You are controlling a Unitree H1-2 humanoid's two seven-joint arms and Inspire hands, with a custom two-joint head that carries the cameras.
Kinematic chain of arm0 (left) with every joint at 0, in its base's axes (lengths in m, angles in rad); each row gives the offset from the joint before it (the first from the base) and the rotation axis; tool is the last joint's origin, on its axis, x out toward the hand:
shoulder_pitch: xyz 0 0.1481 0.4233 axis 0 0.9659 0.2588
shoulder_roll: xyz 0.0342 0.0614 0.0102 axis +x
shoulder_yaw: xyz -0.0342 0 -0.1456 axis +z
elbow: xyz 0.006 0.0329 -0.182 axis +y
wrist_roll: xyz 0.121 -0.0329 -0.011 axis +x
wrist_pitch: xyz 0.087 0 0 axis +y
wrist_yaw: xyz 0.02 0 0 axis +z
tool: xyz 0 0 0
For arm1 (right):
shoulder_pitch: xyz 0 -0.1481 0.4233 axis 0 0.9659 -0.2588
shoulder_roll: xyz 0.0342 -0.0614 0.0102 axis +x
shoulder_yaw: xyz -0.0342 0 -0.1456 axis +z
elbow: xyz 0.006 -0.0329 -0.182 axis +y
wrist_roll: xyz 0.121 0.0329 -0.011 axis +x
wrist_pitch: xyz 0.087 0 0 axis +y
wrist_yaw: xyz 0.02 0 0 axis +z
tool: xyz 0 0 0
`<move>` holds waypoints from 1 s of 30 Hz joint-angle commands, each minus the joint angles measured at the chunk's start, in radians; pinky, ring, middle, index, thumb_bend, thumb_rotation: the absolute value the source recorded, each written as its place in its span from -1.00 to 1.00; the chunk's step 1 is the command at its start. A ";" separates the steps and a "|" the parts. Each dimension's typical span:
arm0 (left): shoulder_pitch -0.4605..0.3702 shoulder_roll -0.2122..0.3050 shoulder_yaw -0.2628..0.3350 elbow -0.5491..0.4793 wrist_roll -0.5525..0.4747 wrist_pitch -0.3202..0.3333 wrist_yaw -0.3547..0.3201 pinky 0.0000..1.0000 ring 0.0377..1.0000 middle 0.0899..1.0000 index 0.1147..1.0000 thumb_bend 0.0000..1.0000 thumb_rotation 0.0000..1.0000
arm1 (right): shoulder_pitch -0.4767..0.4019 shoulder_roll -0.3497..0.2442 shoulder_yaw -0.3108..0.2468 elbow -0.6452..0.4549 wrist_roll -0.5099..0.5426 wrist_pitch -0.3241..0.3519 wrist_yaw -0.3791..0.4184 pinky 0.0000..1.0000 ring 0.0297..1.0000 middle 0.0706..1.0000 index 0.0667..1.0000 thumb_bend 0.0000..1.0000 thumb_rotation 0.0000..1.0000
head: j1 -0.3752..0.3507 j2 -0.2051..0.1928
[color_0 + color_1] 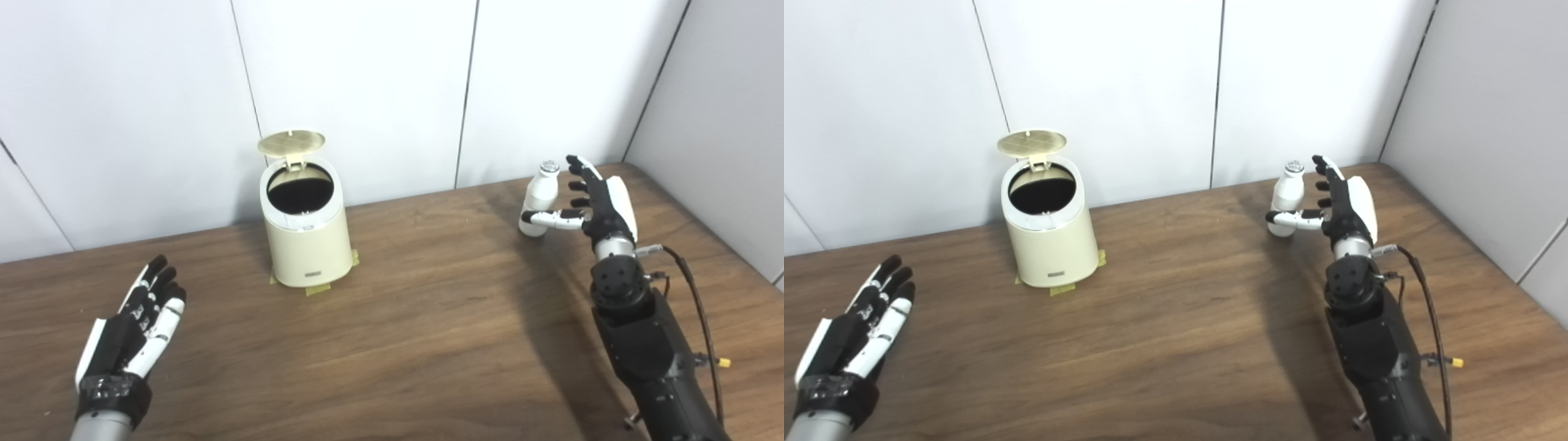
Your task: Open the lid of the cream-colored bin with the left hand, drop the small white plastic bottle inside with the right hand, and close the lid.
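1. The cream-colored cylindrical plastic bin (306,236) stood on the brown wooden table (429,343), its round lid (291,141) up.
2. My left hand (138,324) lay released, fingers apart.
3. My right hand (591,205) was spread beside the small white plastic bottle (540,199), thumb across it, not clasping.

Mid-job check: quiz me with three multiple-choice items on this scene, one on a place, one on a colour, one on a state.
1. Where is the white bottle?
A. inside the bin
B. on the table beside the right robot hand
C. in the left robot hand

2. What colour is the tape under the bin?
A. yellowish
B. blue
C. red

3. How is the bin's lid?
A. shut
B. lying on the table
C. raised on its hinge

Answers: 1 B, it stands by the right robot hand's spread fingers. 2 A, yellowish strips show at the base. 3 C, the dark opening is exposed.
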 commanded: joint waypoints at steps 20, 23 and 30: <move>-0.033 0.042 -0.043 -0.041 -0.025 -0.001 0.038 1.00 0.94 0.90 1.00 -0.53 -0.37 | -0.121 -0.023 0.004 0.136 0.029 -0.103 -0.066 0.29 0.46 0.53 0.59 0.68 -0.89 | 0.002 0.013; -0.035 0.043 -0.045 -0.039 -0.033 -0.001 0.046 1.00 0.94 0.90 1.00 -0.52 -0.37 | -0.119 -0.019 0.001 0.146 0.035 -0.120 -0.080 0.20 0.36 0.44 0.54 0.68 -0.94 | 0.001 0.013; -0.035 0.052 -0.055 -0.040 -0.049 -0.001 0.056 1.00 0.94 0.90 1.00 -0.49 -0.38 | -0.113 -0.025 0.004 0.204 0.049 -0.210 -0.114 -0.04 0.10 0.22 0.39 0.67 -0.99 | 0.001 0.016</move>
